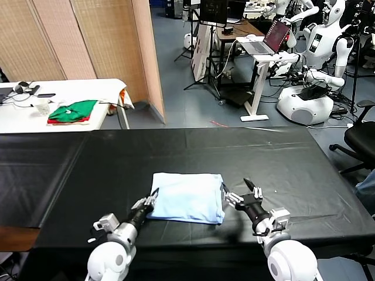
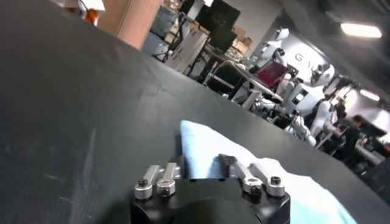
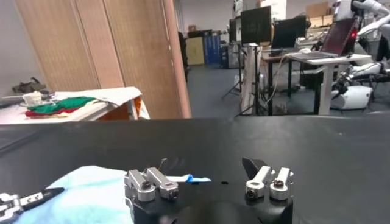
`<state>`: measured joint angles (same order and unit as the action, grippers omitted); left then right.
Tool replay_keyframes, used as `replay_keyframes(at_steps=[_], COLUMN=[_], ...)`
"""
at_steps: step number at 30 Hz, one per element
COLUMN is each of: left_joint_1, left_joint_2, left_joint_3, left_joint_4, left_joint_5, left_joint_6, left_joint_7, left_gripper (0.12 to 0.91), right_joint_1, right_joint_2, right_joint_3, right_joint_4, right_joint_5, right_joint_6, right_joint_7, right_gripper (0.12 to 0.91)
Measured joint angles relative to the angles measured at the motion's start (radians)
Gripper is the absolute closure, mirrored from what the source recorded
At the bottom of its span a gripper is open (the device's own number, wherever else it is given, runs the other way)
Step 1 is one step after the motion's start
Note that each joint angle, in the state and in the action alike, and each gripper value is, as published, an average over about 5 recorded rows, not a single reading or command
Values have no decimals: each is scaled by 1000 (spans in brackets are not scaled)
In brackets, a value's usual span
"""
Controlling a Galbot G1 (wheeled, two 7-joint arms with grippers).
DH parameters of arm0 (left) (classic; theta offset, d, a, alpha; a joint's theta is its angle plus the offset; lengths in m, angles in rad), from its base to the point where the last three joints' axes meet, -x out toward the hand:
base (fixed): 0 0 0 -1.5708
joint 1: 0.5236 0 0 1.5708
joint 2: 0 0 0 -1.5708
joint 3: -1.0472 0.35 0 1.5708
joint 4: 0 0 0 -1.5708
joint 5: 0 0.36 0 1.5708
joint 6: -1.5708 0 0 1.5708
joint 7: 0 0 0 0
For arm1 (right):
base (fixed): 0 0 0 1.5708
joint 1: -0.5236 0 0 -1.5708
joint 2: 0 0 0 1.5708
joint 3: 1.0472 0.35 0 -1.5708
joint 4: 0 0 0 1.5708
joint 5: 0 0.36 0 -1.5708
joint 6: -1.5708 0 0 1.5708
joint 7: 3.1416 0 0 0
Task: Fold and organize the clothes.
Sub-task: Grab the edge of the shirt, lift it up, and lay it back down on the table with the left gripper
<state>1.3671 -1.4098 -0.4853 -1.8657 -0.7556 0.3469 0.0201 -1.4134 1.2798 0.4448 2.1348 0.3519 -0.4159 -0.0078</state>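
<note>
Head view: the shirt [image 1: 187,198] is lying folded near the table [image 1: 293,170] front edge, with the left gripper [image 1: 152,198] closing on it; the right gripper [image 1: 239,193] is gaping wide beside it; tidying is remaining.

both arms end in rounded glossy white shells at the wrist, each with a small grey boxy fitting on its outer side. from each shell a black cylindrical neck runs forward to the left gripper [image 1: 151,199] and the right gripper [image 1: 237,192]. up close the gripper bodies are matte black blocks, carrying paired silver metal link bars fastened with dark hex-socket screws. the fingers [image 3: 251,166] are slim, black and tapered to points.
</note>
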Motion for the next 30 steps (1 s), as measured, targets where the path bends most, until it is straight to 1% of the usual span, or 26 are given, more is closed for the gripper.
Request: replay_keyframes(at_steps=[1,3,6,8,13,20,23,26,28,30], left_joint_1=[3,9,18,25,53,97,118,143,156,164], left_joint_2=[4,16,46,80,210,422,510,582,613,627], left_joint_3=[-1,-2,-8,-21,-83,-208,-269,-330,-363,-384], left_joint_4=[-5,-19,-43,-59,-83,-86,-97,-119,-142,-173], left_joint_5=[6,37,106,153,238,321,327,328,336,347], left_joint_6=[2,1,-5,-12,-38,-62,-54,-31,-14,2], left_joint_7=[-1,-2,-6,-9,-9,-2,-9,-28,-48,-70], left_gripper=[839,859,854,856,856,856,856,856,856,856], right_joint_1=[-1,-2,-5,-8,-20,-30,-30,-27,-24,-23], right_joint_2=[1,3,1,-1,1,5,6,6,8,11], right_joint_3=[1,6,19,30,50,50,46,38,34,32], right_joint_4=[-1,-2,-8,-14,-23,-34,-38,-41,-43,-43], right_joint_5=[-3,-8,-10,-8,3,4,3,-1,-3,-4], right_joint_6=[1,1,-5,-12,-23,-24,-25,-29,-30,-30], right_joint_7=[0,0,3,7,11,11,12,12,13,13], right_gripper=[118,118,118,118,118,118,118,118,118,118])
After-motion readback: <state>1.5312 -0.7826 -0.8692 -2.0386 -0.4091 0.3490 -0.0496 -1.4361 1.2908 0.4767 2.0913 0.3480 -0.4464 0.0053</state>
